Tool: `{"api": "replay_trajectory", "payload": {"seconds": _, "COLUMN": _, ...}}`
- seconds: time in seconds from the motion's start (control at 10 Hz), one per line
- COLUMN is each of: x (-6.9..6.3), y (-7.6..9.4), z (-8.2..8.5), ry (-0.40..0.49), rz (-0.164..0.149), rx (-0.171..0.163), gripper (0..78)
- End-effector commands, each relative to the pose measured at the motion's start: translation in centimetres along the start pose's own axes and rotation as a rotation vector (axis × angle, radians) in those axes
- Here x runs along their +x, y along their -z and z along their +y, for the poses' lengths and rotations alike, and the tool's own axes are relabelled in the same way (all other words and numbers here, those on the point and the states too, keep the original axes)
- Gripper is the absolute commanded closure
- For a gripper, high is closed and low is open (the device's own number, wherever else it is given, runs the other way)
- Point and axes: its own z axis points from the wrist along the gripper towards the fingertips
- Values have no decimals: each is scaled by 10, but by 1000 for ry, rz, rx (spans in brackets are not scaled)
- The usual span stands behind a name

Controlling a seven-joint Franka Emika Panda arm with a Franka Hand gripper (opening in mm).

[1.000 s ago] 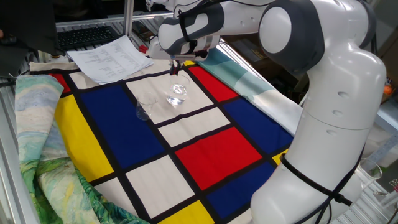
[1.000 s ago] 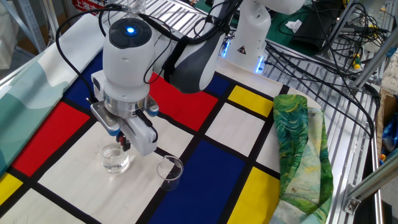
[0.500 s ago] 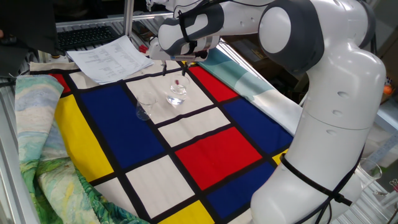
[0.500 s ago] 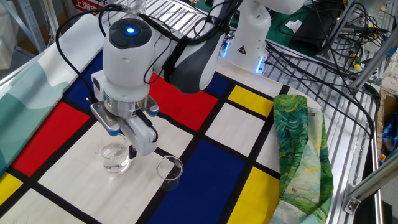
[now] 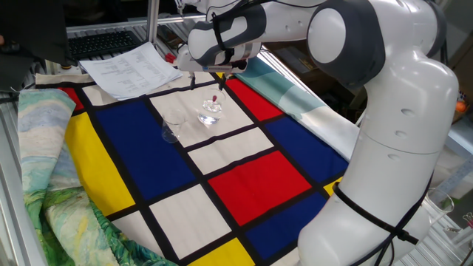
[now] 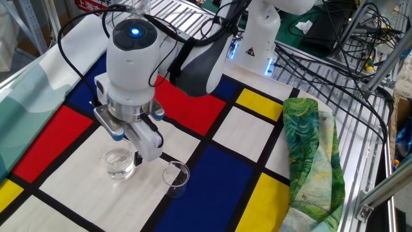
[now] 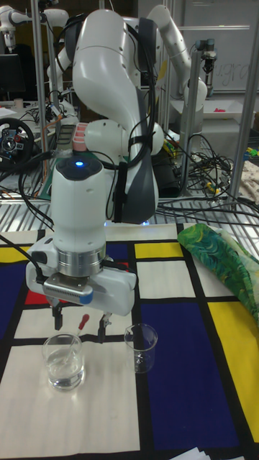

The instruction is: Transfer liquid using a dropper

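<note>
A small clear glass holding the clear liquid stands on a white square of the cloth. The dropper leans inside it, its small reddish bulb sticking out above the rim. My gripper hangs just above that glass, open, its fingers spread on either side of the bulb without touching it. The same gripper shows from the other side over the glass. An empty second glass stands close beside the first, and shows again as the empty glass.
The checked red, blue, yellow and white cloth covers the table. Papers lie at the far edge, a green patterned cloth lies bunched at one side, and cables run behind the robot base.
My gripper was shut on the dropper a second ago. It has since opened, and the dropper now rests tilted in the glass.
</note>
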Motion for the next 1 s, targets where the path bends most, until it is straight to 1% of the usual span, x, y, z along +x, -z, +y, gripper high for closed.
{"api": "replay_trajectory", "payload": {"seconds": 0.1, "x": 22, "y": 18, "z": 1, "ry": -26, "rz": 29, "rx": 17, "gripper": 2}}
{"api": "replay_trajectory", "payload": {"seconds": 0.3, "x": 23, "y": 18, "z": 1, "ry": -24, "rz": 21, "rx": 17, "gripper": 2}}
{"api": "replay_trajectory", "payload": {"seconds": 0.4, "x": 24, "y": 18, "z": 1, "ry": -25, "rz": 3, "rx": 19, "gripper": 2}}
{"api": "replay_trajectory", "payload": {"seconds": 0.5, "x": 26, "y": 19, "z": 1, "ry": -24, "rz": -18, "rx": 34, "gripper": 2}}
{"api": "replay_trajectory", "payload": {"seconds": 0.7, "x": 26, "y": 19, "z": 1, "ry": -30, "rz": -53, "rx": 43, "gripper": 2}}
{"api": "replay_trajectory", "payload": {"seconds": 0.9, "x": 26, "y": 19, "z": 1, "ry": -27, "rz": -70, "rx": 44, "gripper": 2}}
{"api": "replay_trajectory", "payload": {"seconds": 1.0, "x": 26, "y": 19, "z": 1, "ry": -27, "rz": -73, "rx": 46, "gripper": 2}}
